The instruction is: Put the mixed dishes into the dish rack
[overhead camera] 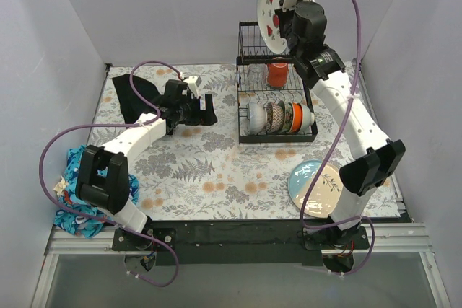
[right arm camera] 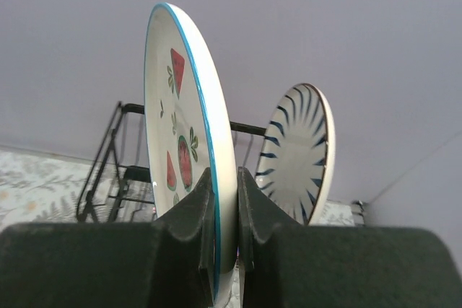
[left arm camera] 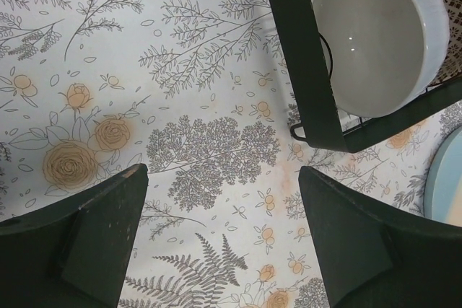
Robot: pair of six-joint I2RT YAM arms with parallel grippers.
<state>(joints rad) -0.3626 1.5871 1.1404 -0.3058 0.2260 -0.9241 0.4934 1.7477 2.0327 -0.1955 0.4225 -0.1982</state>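
Note:
My right gripper (right arm camera: 225,178) is shut on the rim of a white plate with watermelon slices and a blue edge (right arm camera: 184,142). It holds the plate upright above the black wire dish rack (overhead camera: 253,55), as the top view also shows (overhead camera: 271,6). A blue-striped plate (right arm camera: 299,153) stands upright just beyond it. An orange mug (overhead camera: 277,73) sits in the rack. Several bowls (overhead camera: 278,117) stand in the lower tray. My left gripper (left arm camera: 220,178) is open and empty over the table, left of the rack (left arm camera: 299,55), near a white bowl (left arm camera: 375,34).
A pale blue plate (overhead camera: 315,187) lies on the table at the front right and shows at the edge of the left wrist view (left arm camera: 444,178). A black cloth (overhead camera: 133,95) lies at the back left. A blue patterned cloth (overhead camera: 72,192) lies at the left edge.

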